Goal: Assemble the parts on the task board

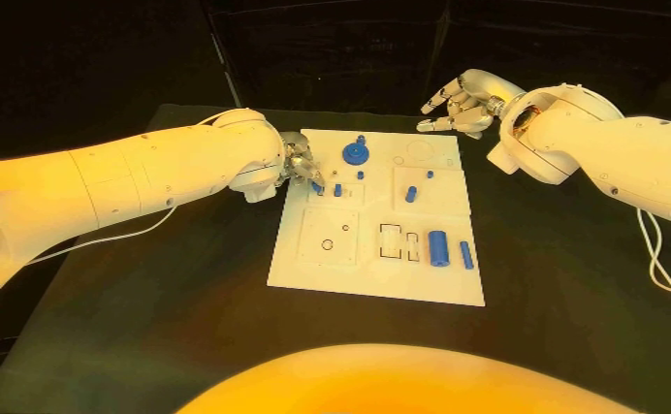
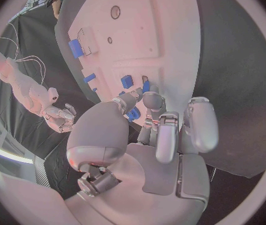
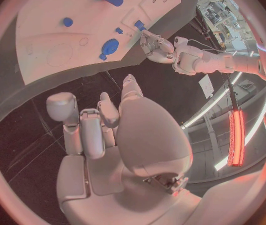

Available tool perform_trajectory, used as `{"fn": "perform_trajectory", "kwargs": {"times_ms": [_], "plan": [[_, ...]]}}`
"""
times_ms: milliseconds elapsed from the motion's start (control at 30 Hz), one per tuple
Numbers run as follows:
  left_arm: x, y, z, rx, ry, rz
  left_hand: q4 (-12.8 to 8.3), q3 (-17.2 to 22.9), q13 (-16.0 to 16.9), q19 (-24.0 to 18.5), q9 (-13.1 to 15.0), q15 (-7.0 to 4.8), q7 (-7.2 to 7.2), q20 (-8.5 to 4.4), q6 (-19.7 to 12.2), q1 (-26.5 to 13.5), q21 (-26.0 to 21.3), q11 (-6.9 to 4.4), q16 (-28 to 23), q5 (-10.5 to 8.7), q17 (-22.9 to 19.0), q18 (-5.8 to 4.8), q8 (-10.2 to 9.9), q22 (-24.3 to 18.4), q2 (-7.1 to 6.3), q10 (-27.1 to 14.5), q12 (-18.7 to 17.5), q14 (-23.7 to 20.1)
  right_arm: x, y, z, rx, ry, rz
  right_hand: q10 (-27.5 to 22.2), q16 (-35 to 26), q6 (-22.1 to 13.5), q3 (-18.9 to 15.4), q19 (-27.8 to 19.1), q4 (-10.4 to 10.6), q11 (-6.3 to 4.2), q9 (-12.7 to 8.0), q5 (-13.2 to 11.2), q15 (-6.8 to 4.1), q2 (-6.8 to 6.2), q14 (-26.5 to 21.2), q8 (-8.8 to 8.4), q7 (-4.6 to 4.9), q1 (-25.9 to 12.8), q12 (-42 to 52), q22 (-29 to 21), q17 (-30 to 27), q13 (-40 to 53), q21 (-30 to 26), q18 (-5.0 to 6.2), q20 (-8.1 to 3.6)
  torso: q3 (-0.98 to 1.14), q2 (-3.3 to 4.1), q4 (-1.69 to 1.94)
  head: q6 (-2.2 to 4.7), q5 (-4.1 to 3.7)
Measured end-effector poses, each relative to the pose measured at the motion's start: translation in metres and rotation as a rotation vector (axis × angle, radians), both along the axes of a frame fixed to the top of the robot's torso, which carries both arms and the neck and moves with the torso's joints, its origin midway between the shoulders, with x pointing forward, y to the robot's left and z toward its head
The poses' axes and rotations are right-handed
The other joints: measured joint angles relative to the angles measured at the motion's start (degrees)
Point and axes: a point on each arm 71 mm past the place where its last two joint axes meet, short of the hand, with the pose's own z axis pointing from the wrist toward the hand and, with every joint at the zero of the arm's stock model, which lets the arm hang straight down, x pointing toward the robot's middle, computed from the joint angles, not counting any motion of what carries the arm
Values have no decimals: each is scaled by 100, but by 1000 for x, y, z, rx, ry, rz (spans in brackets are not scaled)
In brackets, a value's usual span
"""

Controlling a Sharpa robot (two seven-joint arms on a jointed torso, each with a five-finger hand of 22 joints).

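The white task board [image 1: 375, 278] lies mid-table and carries several blue parts. My left hand [image 1: 297, 168] hovers at the board's far-left edge. Its thumb and a finger pinch a small blue part [image 1: 317, 184], which the left wrist view shows between the fingertips [image 2: 133, 114]. A round blue gear [image 1: 358, 152] stands just right of that hand, with small pegs [image 1: 361, 175] beside it. My right hand [image 1: 462, 104] hangs above the board's far-right corner, fingers apart and holding nothing. The right wrist view shows that hand [image 3: 101, 130] off the board [image 3: 51, 20].
A blue cylinder [image 1: 437, 247] and a thinner blue bar [image 1: 465, 255] lie at the board's near right, beside rectangular slots [image 1: 398, 242]. A square plate with holes [image 1: 329, 236] sits at the near left. Black table [image 1: 168, 298] surrounds the board.
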Motion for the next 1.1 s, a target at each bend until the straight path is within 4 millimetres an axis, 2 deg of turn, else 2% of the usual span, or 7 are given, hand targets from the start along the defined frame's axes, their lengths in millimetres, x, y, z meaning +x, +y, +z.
{"fn": "perform_trajectory", "kwargs": {"times_ms": [500,1033,1100], "plan": [[-1,-3,-1,2,3,-9,1,29,0,0,0,0,-22,0,-19,-21,0,-21,0,-7,0,0,37,-1,-21,39,0,0,0,1,0,1,-1,4,0,0,0,0,0,0,0,0,35,0,0,0,0,0,0,0,1,-1,1,1,0,0,2,-2,0,-24,-43],[-2,-4,-2,10,20,-24,1,29,1,0,0,-20,-22,0,-19,-20,0,-31,0,0,0,0,36,2,-20,51,0,-21,0,2,0,2,-1,6,1,0,0,0,0,0,0,0,34,0,0,0,0,0,0,0,1,-1,1,2,0,0,-1,-2,5,-53,-26],[-2,-5,-3,13,24,-26,1,29,1,0,70,-20,-22,0,-18,-20,0,-37,0,0,0,1,36,2,-20,59,0,-21,0,2,0,2,-1,6,1,0,0,0,0,0,0,0,34,0,0,0,0,0,0,0,1,-1,1,2,0,0,-1,-2,5,-55,-23]]}}
